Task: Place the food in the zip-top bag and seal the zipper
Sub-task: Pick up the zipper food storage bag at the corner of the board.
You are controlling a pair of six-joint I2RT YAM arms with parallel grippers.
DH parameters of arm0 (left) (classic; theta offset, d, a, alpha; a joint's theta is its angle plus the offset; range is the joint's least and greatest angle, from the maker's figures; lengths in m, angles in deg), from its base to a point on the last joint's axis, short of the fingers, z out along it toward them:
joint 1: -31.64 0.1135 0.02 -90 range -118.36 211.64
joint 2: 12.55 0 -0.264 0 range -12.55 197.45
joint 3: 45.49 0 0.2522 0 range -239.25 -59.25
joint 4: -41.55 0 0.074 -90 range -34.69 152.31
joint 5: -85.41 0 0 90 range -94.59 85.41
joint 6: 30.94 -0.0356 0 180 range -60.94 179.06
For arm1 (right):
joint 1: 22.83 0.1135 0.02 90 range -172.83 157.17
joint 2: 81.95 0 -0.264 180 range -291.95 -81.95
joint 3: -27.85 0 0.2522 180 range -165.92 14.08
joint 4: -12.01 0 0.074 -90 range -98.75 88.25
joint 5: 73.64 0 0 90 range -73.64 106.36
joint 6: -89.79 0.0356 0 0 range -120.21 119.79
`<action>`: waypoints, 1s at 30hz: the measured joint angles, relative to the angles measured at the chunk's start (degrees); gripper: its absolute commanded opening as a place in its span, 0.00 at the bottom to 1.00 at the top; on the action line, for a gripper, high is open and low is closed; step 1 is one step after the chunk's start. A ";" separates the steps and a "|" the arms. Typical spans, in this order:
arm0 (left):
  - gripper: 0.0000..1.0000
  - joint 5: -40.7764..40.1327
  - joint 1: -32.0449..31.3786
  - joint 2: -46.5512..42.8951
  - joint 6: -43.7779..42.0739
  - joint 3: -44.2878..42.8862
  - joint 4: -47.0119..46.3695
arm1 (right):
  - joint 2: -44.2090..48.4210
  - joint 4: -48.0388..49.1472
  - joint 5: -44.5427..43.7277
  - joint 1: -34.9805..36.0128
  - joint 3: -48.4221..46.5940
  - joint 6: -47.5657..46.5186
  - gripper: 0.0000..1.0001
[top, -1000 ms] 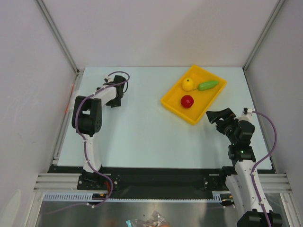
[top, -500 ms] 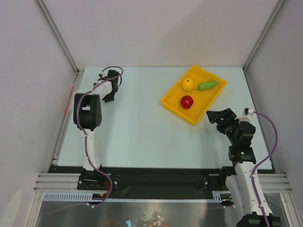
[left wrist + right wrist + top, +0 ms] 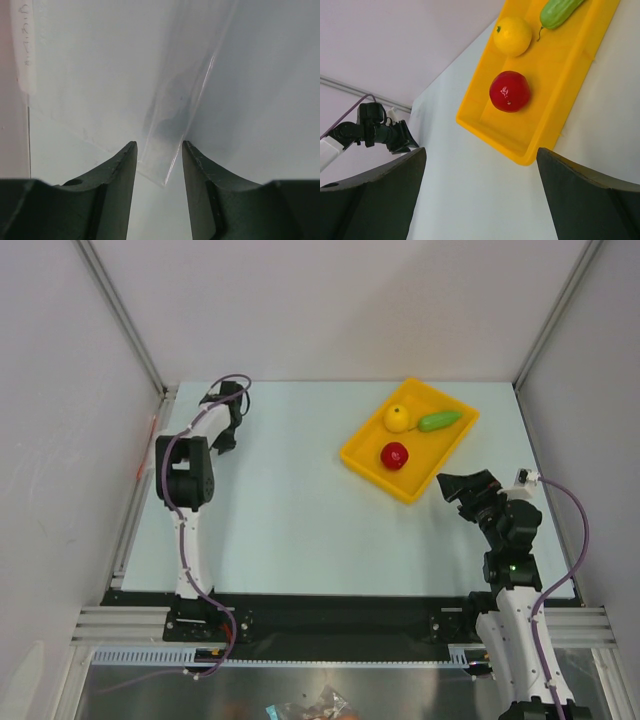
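The yellow lemon [image 3: 397, 417], the red fruit [image 3: 395, 454] and the green vegetable [image 3: 439, 421] lie in a yellow tray [image 3: 440, 455]. The right wrist view also shows the lemon [image 3: 512, 36], the red fruit [image 3: 509, 91] and the vegetable [image 3: 559, 11]. The clear zip-top bag [image 3: 170, 115] lies flat on the table at the far left. My left gripper [image 3: 159, 145] is open, with a corner of the bag between its fingers; it also shows from above [image 3: 224, 445]. The zipper's red-orange colour does not show in the left wrist view. My right gripper [image 3: 465, 485] is wide open and empty, just short of the tray's near corner.
The tray [image 3: 570, 75] sits at the back right, angled. Grey walls and metal frame posts close in the table on three sides. A thin red-orange line [image 3: 148, 445] runs along the left rail. A white strip with writing [image 3: 25, 50] lies along the bag's left side.
My left gripper has moved further left, toward the table's far-left corner. The right arm has stayed nearly still. The food has not moved.
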 measured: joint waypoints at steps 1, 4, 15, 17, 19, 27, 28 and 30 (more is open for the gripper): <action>0.47 0.87 0.37 0.00 0.00 -0.20 0.13 | 0.09 -0.02 0.00 0.00 0.00 0.00 1.00; 0.52 3.72 1.62 0.00 -0.31 -1.05 0.85 | 0.17 -0.02 -0.02 0.00 0.00 0.00 1.00; 0.49 12.70 3.91 10.86 -6.69 -22.62 13.03 | 0.63 -0.96 -0.46 0.00 0.00 -0.24 1.00; 0.43 15.82 4.57 11.06 -7.56 -23.08 13.86 | 0.90 -1.11 -0.52 0.00 0.00 -0.31 1.00; 0.42 20.26 5.90 10.78 -8.57 -22.71 13.97 | 1.36 -1.18 -0.70 0.00 0.00 -0.50 1.00; 0.31 32.00 11.08 10.69 -10.56 -23.10 16.13 | 2.75 -1.55 -1.33 0.00 0.00 -1.11 1.00; 0.26 32.63 11.34 10.80 -10.75 -23.28 16.37 | 2.82 -1.55 -1.42 0.00 0.00 -1.16 1.00; 0.01 33.90 11.96 10.91 -11.21 -23.50 16.92 | 3.04 -1.57 -1.77 0.00 0.00 -1.33 1.00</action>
